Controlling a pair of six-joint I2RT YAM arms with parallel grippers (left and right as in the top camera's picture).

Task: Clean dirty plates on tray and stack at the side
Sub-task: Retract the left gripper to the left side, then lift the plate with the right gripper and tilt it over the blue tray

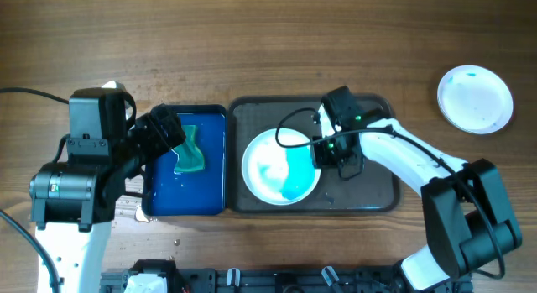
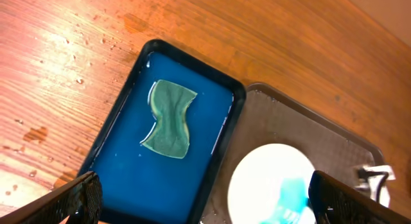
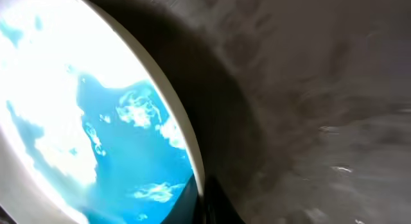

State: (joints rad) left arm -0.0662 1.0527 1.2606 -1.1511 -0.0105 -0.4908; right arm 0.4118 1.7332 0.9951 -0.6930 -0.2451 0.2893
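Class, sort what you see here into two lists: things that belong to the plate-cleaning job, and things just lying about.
Belongs to the job: smeared plate, dark tray, side plate, sponge, blue tray.
Just lying about: black cable, water drops.

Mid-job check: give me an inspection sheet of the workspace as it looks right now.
Surface: wooden table, water drops beside the blue tray.
Job's things: blue-smeared plate on the tray; second plate on the table, far right, with faint blue specks; third not seen.
Cleaning tool: sponge lying in the blue tray.
Grippers: left gripper open above the sponge; right gripper shut at the smeared plate's right rim.
Cables: black cable across the table's left; arm cable looping over the smeared plate.
Surroundings: nothing seen.
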